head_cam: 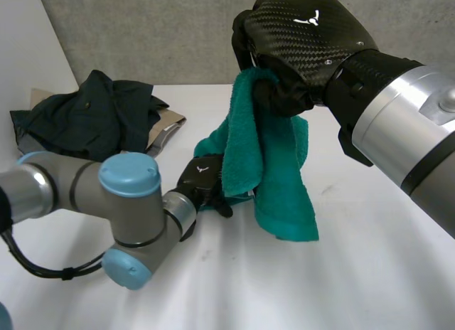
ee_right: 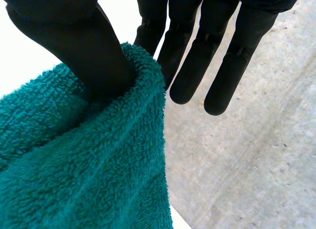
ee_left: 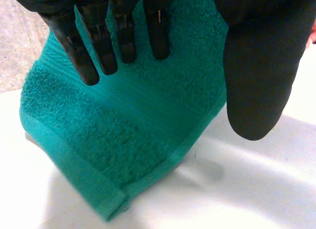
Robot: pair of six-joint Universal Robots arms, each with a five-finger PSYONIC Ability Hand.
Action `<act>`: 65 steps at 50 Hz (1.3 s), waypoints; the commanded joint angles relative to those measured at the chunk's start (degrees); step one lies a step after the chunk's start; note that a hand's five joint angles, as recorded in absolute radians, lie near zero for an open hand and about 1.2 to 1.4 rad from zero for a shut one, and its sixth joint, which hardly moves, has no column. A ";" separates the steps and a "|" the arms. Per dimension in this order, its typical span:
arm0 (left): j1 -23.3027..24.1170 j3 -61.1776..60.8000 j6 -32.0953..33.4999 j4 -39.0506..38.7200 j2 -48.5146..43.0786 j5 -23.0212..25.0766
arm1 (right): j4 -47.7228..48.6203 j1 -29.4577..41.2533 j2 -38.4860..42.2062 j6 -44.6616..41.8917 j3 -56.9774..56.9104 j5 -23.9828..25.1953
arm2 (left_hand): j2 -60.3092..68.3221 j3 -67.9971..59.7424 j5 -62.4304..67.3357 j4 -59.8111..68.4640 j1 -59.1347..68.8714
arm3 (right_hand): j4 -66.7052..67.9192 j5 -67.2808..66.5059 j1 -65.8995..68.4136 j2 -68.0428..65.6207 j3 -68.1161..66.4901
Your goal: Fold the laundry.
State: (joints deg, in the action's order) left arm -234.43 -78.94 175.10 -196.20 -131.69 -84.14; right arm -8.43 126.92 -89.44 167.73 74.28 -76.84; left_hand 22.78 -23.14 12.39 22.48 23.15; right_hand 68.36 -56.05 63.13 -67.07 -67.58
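A teal towel (head_cam: 284,173) hangs from my right hand (head_cam: 306,38), which is held high above the table and is shut on the towel's bunched top edge. In the right wrist view the thumb (ee_right: 84,51) presses into the towel's fold. The towel's lower end rests on the white table (head_cam: 355,273). My left hand (head_cam: 202,177) is low by the towel's lower left part. It is open, with straight fingers (ee_left: 98,36) lying against the towel (ee_left: 123,130) and the thumb (ee_left: 256,66) standing apart. A hemmed corner of the towel (ee_left: 111,209) touches the table below those fingers.
A pile of dark clothes (head_cam: 92,113) lies at the table's back left, with a beige garment (head_cam: 165,127) under its right side. A grey wall (head_cam: 156,31) stands behind the table. My left arm (head_cam: 106,202) lies across the near left of the table.
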 commanded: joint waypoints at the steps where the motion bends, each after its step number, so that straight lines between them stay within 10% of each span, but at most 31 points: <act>1: 2.40 3.00 -7.56 -1.64 -1.56 -2.17 | -0.36 1.22 -1.27 3.56 0.87 -0.15 | 10.28 -9.92 10.67 10.58 9.91 | 11.64 -13.95 16.87 -12.93 -12.42; 7: 2.40 2.48 -20.30 -1.29 -0.51 -2.43 | 0.17 0.44 -1.09 4.71 1.13 -0.15 | 57.07 -56.70 57.45 57.37 56.70 | 11.64 -13.95 16.87 -12.93 -12.42; 13: 0.56 -1.21 -20.85 -2.17 5.29 -3.31 | 0.52 -1.14 0.31 3.92 0.87 0.73 | 57.22 -56.86 57.61 57.52 56.85 | 11.64 -13.95 16.87 -12.93 -12.42; 20: -12.53 -10.70 -13.21 -7.44 17.33 -3.23 | -0.18 -13.53 9.62 -5.64 1.04 1.26 | 57.22 -56.86 57.61 57.52 56.85 | 11.64 -13.95 16.87 -12.93 -12.42; 30: -14.30 -16.16 -3.01 -10.78 22.61 2.04 | 0.35 -17.32 25.97 -17.17 -4.75 -0.33 | 57.22 -56.86 57.61 57.52 56.85 | 11.64 -13.95 16.87 -12.93 -12.42; 32: -13.86 -16.33 -2.48 -10.78 22.61 2.31 | 0.70 -17.15 29.40 -17.70 -6.16 -0.24 | 50.41 -50.04 50.79 50.71 50.04 | 11.64 -13.95 16.87 -12.93 -12.42; 36: -12.28 -16.25 -2.21 -10.70 21.91 2.22 | 1.84 -17.15 32.92 -17.52 -7.57 -0.68 | 27.65 -27.29 28.04 27.95 27.29 | -58.36 56.05 -53.13 57.07 57.58; 51: -5.51 -14.75 10.08 -10.43 18.49 2.04 | 1.51 -19.07 16.05 -17.52 5.42 -5.51 | 2.41 -2.05 2.80 2.71 2.05 | -58.36 56.05 -53.13 57.07 57.58; 65: 5.30 -0.70 19.49 -3.93 2.67 1.26 | 0.78 -29.10 18.24 -16.73 17.65 -0.50 | 0.05 0.31 0.44 0.35 -0.31 | -47.34 45.03 -42.11 46.05 46.56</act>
State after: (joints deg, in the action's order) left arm -231.46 -85.76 193.92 -202.84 -122.96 -82.32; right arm -12.76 98.93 -73.61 150.35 87.66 -80.15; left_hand 21.96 -22.24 11.23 21.66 22.34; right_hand 15.80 -6.12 15.15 -15.75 -15.79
